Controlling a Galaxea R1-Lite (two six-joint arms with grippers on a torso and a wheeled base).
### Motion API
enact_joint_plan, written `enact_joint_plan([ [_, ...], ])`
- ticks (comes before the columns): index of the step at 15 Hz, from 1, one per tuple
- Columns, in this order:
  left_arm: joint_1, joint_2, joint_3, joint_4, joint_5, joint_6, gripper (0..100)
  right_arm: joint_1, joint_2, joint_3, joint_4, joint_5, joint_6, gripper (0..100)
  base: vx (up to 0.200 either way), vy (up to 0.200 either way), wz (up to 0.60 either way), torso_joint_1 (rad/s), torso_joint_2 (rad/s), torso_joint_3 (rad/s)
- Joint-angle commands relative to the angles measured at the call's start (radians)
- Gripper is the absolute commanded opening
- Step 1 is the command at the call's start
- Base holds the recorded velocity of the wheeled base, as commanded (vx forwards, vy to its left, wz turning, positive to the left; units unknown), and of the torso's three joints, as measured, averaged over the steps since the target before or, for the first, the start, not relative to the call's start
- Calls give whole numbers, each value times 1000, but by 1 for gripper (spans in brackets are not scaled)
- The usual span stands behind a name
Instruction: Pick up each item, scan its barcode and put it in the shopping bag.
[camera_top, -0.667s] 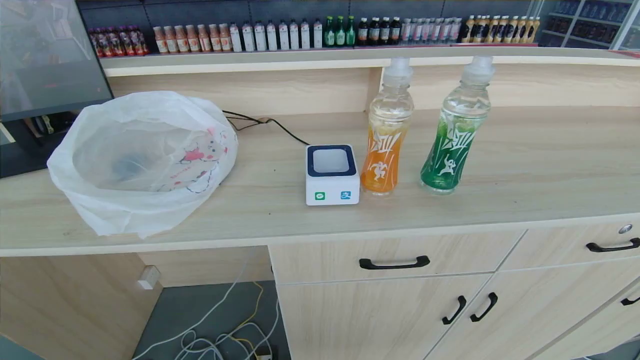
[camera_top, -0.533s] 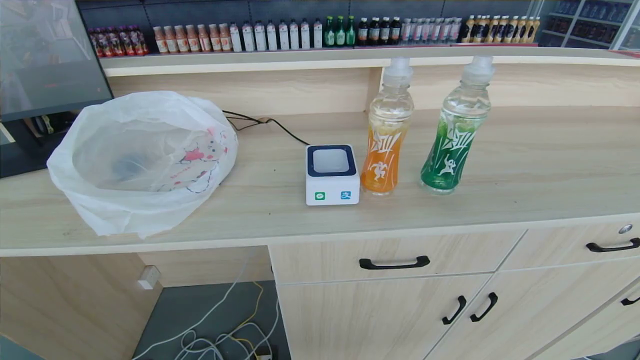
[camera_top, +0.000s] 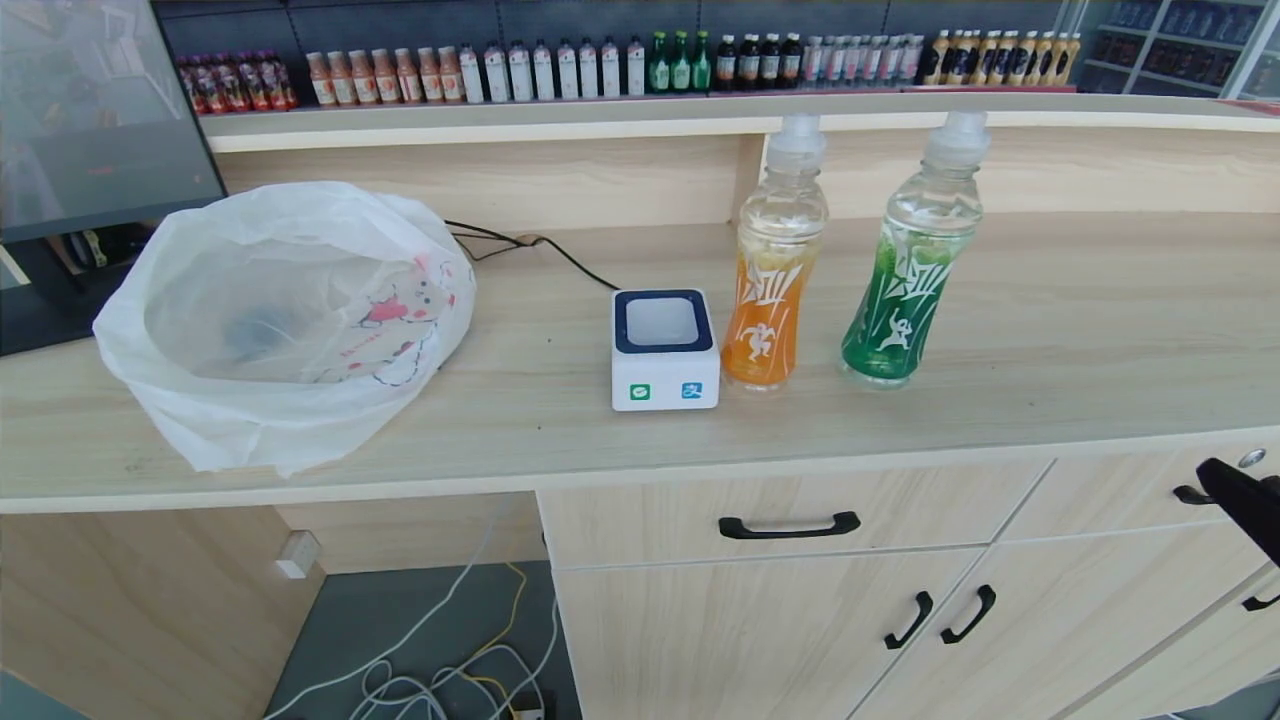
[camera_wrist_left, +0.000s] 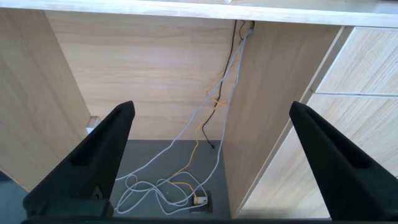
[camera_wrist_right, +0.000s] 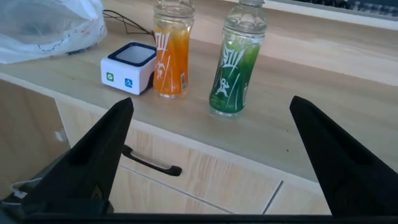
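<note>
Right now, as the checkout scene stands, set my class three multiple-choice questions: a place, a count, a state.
1. Where does the scanner stand? A. Between the shopping bag and the orange bottle. B. Inside the bag. C. On the floor.
2. How many bottles stand on the counter beside the scanner? A. One. B. Two. C. Four.
3. How is the right gripper? A. Shut on a bottle. B. Shut on the bag. C. Open, holding nothing.
Answers: 1 A, the bag is on one side of it and the orange bottle on the other. 2 B, the orange bottle and the green bottle. 3 C, it stands wide open with nothing in it.
</note>
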Motion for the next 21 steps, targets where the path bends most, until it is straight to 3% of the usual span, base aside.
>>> enact_joint_plan([
  [1,0,0,0,0,0,0,100,39,272,35,-248,0,3,100,0,0,0,0,0,0],
  [3,0,0,0,0,0,0,100,39,400,21,-413,0,9,100,0,0,0,0,0,0],
  [4,0,0,0,0,0,0,100,39,521,15,-564,-10,28,100,0,0,0,0,0,0],
  [5,0,0,0,0,0,0,100,39,556,10,-602,-32,29,100,0,0,0,0,0,0],
  [7,0,0,0,0,0,0,100,50,599,-56,-604,-92,34,100,0,0,0,0,0,0],
  [11,0,0,0,0,0,0,100,283,746,-126,-627,-291,51,100,0,0,0,0,0,0],
  [21,0,0,0,0,0,0,100,344,909,-297,-673,-385,37,100,0,0,0,0,0,0],
])
